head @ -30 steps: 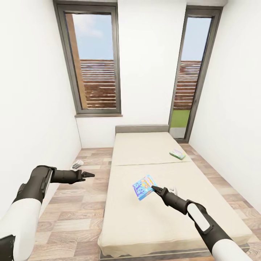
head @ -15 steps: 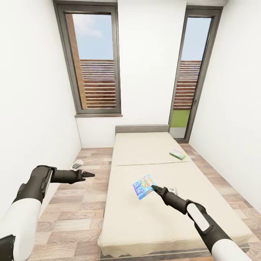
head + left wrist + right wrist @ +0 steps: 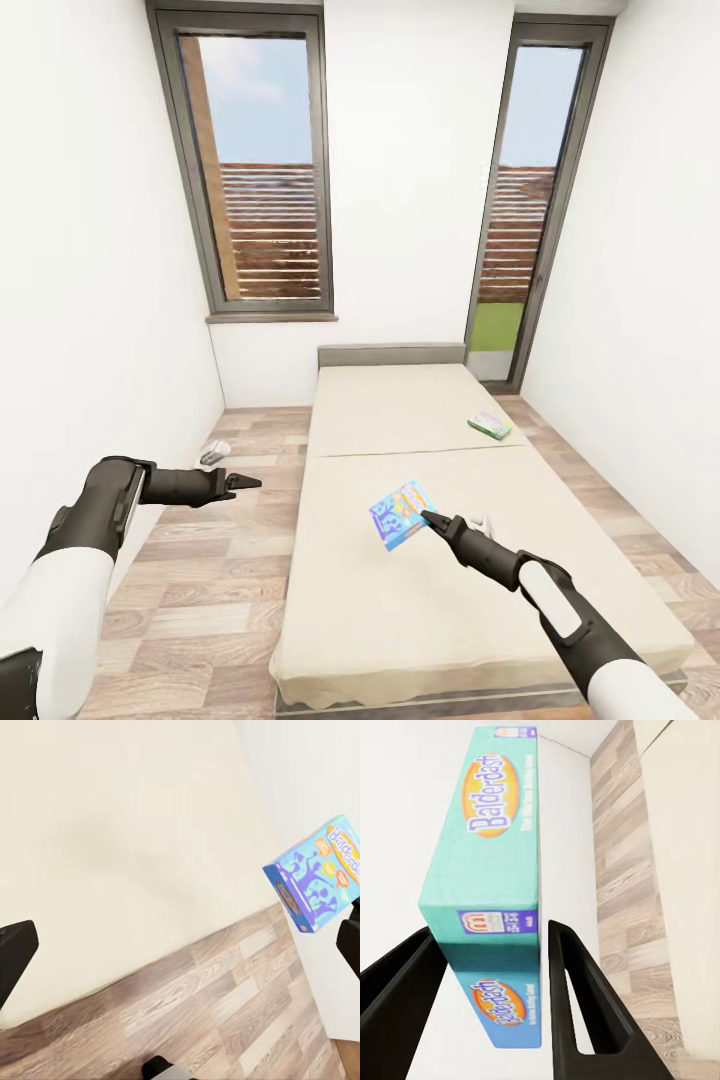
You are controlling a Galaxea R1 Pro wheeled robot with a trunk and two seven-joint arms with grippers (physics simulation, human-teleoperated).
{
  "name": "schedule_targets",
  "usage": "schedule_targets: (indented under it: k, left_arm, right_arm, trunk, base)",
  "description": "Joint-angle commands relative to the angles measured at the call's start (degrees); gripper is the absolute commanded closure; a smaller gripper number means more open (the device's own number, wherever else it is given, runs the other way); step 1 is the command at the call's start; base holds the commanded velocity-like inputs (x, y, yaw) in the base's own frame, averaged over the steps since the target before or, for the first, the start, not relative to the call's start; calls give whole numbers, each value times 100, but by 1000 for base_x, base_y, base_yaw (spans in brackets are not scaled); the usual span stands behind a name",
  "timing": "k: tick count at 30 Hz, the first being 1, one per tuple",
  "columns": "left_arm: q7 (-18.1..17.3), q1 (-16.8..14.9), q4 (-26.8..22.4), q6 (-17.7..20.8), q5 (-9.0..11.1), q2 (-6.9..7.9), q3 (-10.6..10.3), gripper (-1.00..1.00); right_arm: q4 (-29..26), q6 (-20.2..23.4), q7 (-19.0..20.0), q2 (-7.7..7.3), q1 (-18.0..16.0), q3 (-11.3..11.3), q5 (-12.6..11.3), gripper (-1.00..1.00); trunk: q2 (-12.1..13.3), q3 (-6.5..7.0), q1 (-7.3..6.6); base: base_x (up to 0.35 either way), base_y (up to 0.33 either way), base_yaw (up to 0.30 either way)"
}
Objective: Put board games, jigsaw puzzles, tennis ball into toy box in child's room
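Fingers of the right gripper [image 3: 427, 518] were clamped on the blue game [image 3: 398, 515], one on each side of its edge, holding it lifted over the bed [image 3: 430, 600]. Fingers of the left gripper [image 3: 250, 482] were spread wide open, with nothing between them, out over the floor [image 3: 200, 600]. A second game [image 3: 490, 426] lay flat further up the bed. Step in hand: carrying the blue game off. Next, probably, a turn towards the table and its toy box.
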Motion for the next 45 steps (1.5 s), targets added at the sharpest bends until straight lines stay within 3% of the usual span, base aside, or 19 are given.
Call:
schedule_targets:
  k: [1, 29, 45]
  left_arm:
    - [-68, -6, -4, 42, -59, -4, 19, -100]
    - [-53, -4, -38, 0, -58, -4, 15, -100]
    - [-64, -4, -39, 0, -58, -1, 9, -100]
  right_arm:
    - [-1, 18, 0, -10, -5, 16, -40, 100]
    - [-1, 23, 217, -26, -5, -27, -40, 100]
    - [-1, 24, 246, -26, -5, -44, -40, 100]
  trunk:
    - [-9, -10, 2]
    - [-9, -45, 2]
    - [-9, -50, 2]
  base:
    - [0, 0, 0]
    - [0, -127, -38]
    - [0, -39, -241]
